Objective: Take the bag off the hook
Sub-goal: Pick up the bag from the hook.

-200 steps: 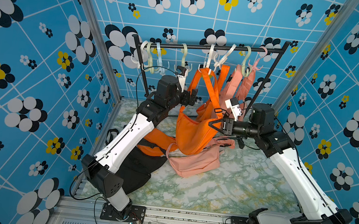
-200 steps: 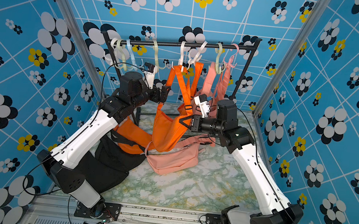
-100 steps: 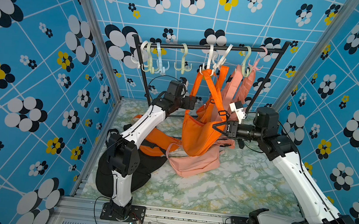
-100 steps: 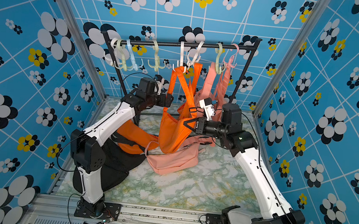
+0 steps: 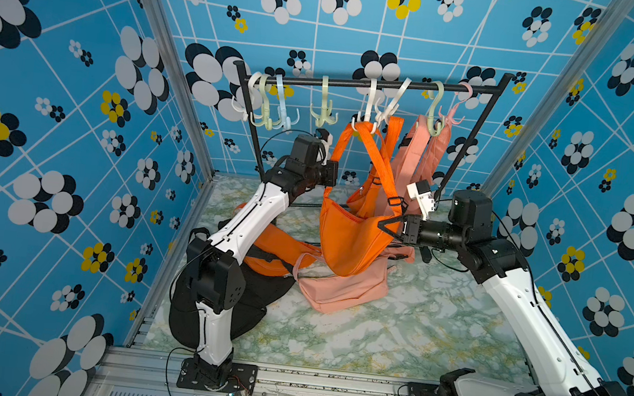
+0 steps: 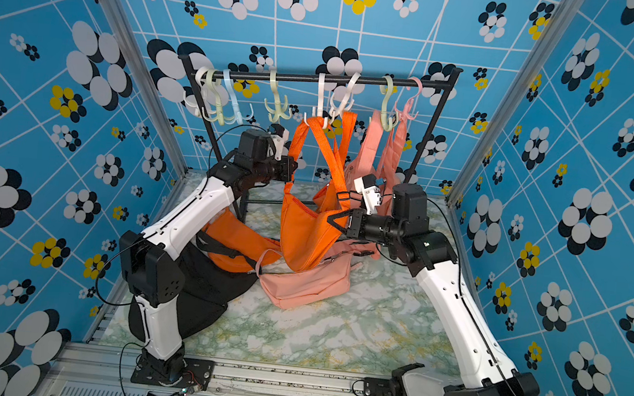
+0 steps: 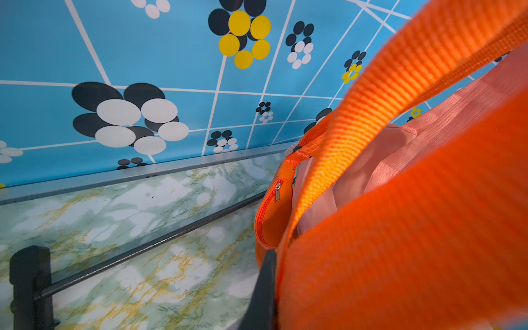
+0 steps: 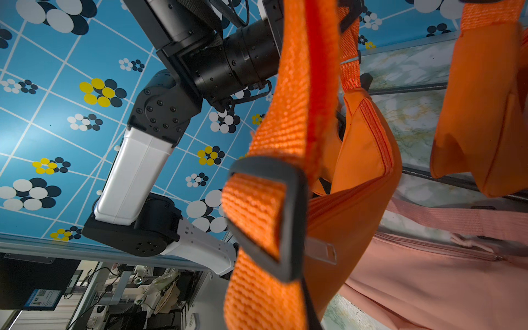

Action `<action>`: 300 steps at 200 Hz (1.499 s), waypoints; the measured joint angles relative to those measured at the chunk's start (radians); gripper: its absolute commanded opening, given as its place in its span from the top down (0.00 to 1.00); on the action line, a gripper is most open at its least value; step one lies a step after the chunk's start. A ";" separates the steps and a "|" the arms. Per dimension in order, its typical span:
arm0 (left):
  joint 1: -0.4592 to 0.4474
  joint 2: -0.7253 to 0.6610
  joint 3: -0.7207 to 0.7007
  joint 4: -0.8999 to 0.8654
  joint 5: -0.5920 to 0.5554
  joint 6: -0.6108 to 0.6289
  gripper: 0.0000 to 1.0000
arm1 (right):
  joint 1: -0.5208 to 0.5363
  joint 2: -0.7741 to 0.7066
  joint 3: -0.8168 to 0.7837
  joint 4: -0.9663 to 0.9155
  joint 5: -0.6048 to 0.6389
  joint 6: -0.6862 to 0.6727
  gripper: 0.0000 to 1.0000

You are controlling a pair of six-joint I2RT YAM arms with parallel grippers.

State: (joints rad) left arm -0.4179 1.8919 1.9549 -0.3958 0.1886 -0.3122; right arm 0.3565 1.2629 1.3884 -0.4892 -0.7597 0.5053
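Orange bag (image 5: 347, 238) end is pinched in the right jaws, mid-frame; left jaws clenched at its strap (image 5: 343, 141) just left of centre, can't tell if webbing is actually caught. Strap loop sits on the white hook (image 5: 368, 104), rail (image 5: 347, 83) upper centre. Risk: pulling sideways without lifting first – loop stays hooked, hook slides, tangles with neighbouring hook (image 5: 396, 99) and hanging pink bag (image 5: 419, 145)

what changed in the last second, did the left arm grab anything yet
The left arm stretched further in and the left gripper closed on the strap of the orange bag. The right gripper stays shut on the bag's side, and the bag shifted slightly toward it. The strap is still over the white hook; the fallen pink bag has not moved.
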 measured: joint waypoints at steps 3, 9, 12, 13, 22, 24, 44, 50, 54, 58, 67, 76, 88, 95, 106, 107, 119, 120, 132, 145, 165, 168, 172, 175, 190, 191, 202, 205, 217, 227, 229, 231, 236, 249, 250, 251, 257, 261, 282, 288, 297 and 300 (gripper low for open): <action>-0.002 -0.008 0.000 -0.002 0.000 0.000 1.00 | 0.000 0.000 0.003 0.002 0.001 0.000 1.00; -0.007 -0.025 0.000 -0.005 0.001 -0.002 1.00 | 0.000 0.000 0.008 0.006 0.003 0.000 1.00; -0.010 -0.032 0.000 -0.005 0.001 -0.003 1.00 | 0.000 0.000 0.011 0.008 0.004 0.000 1.00; -0.010 -0.034 0.000 -0.005 0.002 -0.003 1.00 | 0.000 0.000 0.012 0.009 0.004 0.000 1.00; -0.016 -0.064 0.000 -0.006 0.003 -0.003 1.00 | 0.000 0.002 0.021 0.022 0.008 0.001 1.00; -0.016 -0.072 0.000 -0.005 0.003 -0.003 1.00 | 0.000 0.002 0.024 0.024 0.010 0.002 1.00; -0.023 -0.148 0.008 -0.005 0.002 -0.002 1.00 | 0.000 0.013 0.052 0.063 0.019 0.010 1.00; -0.023 -0.169 0.013 -0.004 0.002 -0.002 1.00 | 0.000 0.018 0.062 0.078 0.022 0.013 1.00; -0.023 -0.180 0.016 -0.002 0.001 -0.002 1.00 | 0.000 0.022 0.068 0.087 0.026 0.015 1.00; -0.023 -0.194 0.022 -0.001 -0.002 -0.002 1.00 | 0.000 0.026 0.075 0.097 0.027 0.016 1.00; -0.023 -0.217 0.034 0.006 -0.004 0.002 1.00 | 0.000 0.031 0.084 0.115 0.034 0.023 1.00; -0.023 -0.236 0.048 0.010 -0.009 0.010 1.00 | 0.000 0.035 0.088 0.133 0.043 0.027 1.00; -0.023 -0.254 0.068 0.019 -0.013 0.017 1.00 | 0.000 0.035 0.088 0.144 0.050 0.032 1.00; -0.023 -0.261 0.077 0.023 -0.014 0.023 1.00 | 0.000 0.035 0.088 0.146 0.052 0.034 1.00; -0.024 -0.271 0.086 0.033 -0.014 0.028 1.00 | 0.000 0.035 0.088 0.149 0.062 0.034 1.00; -0.024 -0.272 0.086 0.034 -0.014 0.028 0.99 | 0.000 0.035 0.088 0.149 0.063 0.034 1.00; -0.027 -0.281 0.085 0.038 -0.011 0.035 0.99 | 0.000 0.032 0.085 0.151 0.079 0.033 1.00; -0.028 -0.282 0.085 0.038 -0.011 0.035 0.99 | 0.000 0.032 0.084 0.151 0.082 0.033 1.00; -0.035 -0.293 0.076 0.049 -0.001 0.044 0.98 | 0.000 0.023 0.074 0.148 0.102 0.027 1.00; -0.048 -0.310 0.059 0.059 0.011 0.053 0.97 | 0.000 0.014 0.070 0.139 0.126 0.017 1.00; -0.074 -0.333 0.049 0.062 0.034 0.082 0.96 | 0.000 0.001 0.070 0.130 0.155 -0.001 1.00; -0.078 -0.336 0.049 0.064 0.038 0.090 0.95 | 0.000 0.000 0.070 0.130 0.159 -0.002 1.00; -0.084 -0.339 0.049 0.068 0.044 0.098 0.95 | 0.000 -0.002 0.070 0.131 0.163 -0.004 1.00; -0.088 -0.341 0.049 0.072 0.049 0.103 0.95 | 0.000 -0.003 0.070 0.131 0.165 -0.005 1.00; -0.115 -0.346 0.052 0.095 0.068 0.145 0.94 | 0.000 -0.003 0.070 0.131 0.181 -0.012 1.00; -0.118 -0.346 0.054 0.095 0.071 0.150 0.94 | 0.000 -0.003 0.070 0.131 0.183 -0.012 1.00; -0.135 -0.338 0.074 0.092 0.086 0.174 0.94 | 0.000 -0.003 0.070 0.132 0.196 -0.013 1.00; -0.140 -0.331 0.085 0.087 0.091 0.177 0.94 | 0.000 -0.003 0.070 0.132 0.201 -0.013 1.00; -0.154 -0.297 0.148 0.073 0.117 0.200 0.94 | 0.000 -0.003 0.071 0.135 0.218 -0.016 1.00; -0.166 -0.269 0.198 0.065 0.139 0.216 0.93 | 0.000 -0.005 0.071 0.136 0.240 -0.023 1.00; -0.168 -0.263 0.206 0.064 0.142 0.220 0.92 | 0.000 -0.005 0.071 0.136 0.243 -0.023 1.00; -0.171 -0.260 0.212 0.064 0.147 0.224 0.92 | 0.000 -0.005 0.071 0.136 0.248 -0.025 1.00; -0.177 -0.251 0.223 0.062 0.156 0.232 0.91 | 0.000 -0.007 0.071 0.135 0.260 -0.029 1.00; -0.195 -0.242 0.234 0.055 0.172 0.259 0.88 | 0.000 -0.016 0.071 0.134 0.292 -0.046 1.00; -0.196 -0.241 0.234 0.054 0.173 0.262 0.88 | 0.000 -0.016 0.071 0.134 0.293 -0.047 1.00; -0.197 -0.241 0.235 0.053 0.174 0.264 0.88 | 0.000 -0.018 0.071 0.134 0.296 -0.049 1.00; -0.205 -0.238 0.237 0.050 0.182 0.275 0.87 | 0.000 -0.023 0.071 0.134 0.309 -0.056 1.00; -0.209 -0.234 0.238 0.048 0.187 0.284 0.87 | 0.000 -0.027 0.071 0.133 0.315 -0.060 1.00; -0.219 -0.207 0.269 0.025 0.193 0.320 0.87 | 0.000 -0.040 0.075 0.127 0.340 -0.076 1.00; -0.218 -0.193 0.289 0.014 0.190 0.329 0.87 | 0.000 -0.041 0.078 0.126 0.346 -0.077 1.00; -0.214 -0.165 0.323 0.003 0.187 0.340 0.87 | 0.000 -0.039 0.083 0.126 0.352 -0.079 1.00; -0.212 -0.155 0.335 -0.002 0.186 0.340 0.87 | 0.000 -0.037 0.085 0.126 0.356 -0.080 1.00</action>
State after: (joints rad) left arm -0.6300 1.7367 2.2902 -0.3977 0.3744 0.0280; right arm 0.3561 1.2263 1.4738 -0.3630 -0.4042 0.4255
